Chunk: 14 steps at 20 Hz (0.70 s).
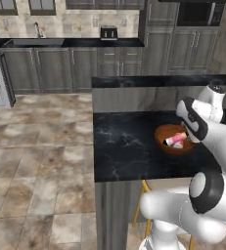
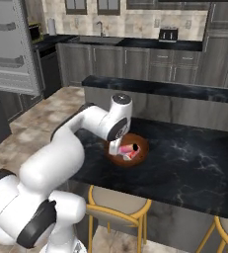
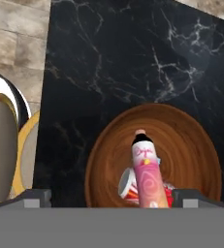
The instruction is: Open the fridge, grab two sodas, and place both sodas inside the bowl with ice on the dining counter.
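Observation:
The reddish-brown bowl [image 3: 191, 145] sits on the black marble dining counter [image 3: 133, 58]. In it lies a pink soda bottle [image 3: 146, 177] with a black neck and pale pink cap, resting over a second red and white soda can [image 3: 128, 188]. My gripper [image 3: 112, 197] hangs just above the bowl, open, its fingertips [image 3: 33, 196] wide apart on either side of the bottle and clear of it. The bowl [image 1: 169, 145] and pink soda [image 1: 175, 139] also show from the left, and the bowl [image 2: 137, 154] under my gripper [image 2: 120, 147] from the right. Ice is too small to tell.
Yellow-framed stools [image 2: 118, 205] stand under the counter's near edge. A raised black ledge [image 2: 184, 91] runs along the counter's far side. The fridge door [image 2: 12, 49] stands open at far left, pale shelves showing. Wall cabinets and sink [image 1: 36, 41] line the back.

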Available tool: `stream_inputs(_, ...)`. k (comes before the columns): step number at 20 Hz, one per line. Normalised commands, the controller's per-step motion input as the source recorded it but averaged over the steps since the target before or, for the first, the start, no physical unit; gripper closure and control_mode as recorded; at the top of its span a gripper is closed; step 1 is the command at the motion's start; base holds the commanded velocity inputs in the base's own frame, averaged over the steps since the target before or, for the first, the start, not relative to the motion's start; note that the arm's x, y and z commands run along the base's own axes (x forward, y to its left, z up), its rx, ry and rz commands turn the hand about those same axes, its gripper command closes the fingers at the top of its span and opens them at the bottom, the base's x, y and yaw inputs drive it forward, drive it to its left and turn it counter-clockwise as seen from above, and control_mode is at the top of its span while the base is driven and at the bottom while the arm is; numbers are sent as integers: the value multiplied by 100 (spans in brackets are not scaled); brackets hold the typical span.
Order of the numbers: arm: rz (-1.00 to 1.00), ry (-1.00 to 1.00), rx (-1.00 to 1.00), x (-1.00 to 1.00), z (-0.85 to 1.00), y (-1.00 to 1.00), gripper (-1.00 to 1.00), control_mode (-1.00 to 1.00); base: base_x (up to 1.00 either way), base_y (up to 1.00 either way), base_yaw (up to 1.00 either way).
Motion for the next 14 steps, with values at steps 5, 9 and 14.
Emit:
stream_inputs(5,0,0,0,-54,27,47,-100,-100,0,0,0)
stream_inputs(9,0,0,0,-59,20,51,-100,-100,0,0,0)
stream_inputs(14,-2,0,0,-64,16,45,-100,-100,0,0,0)
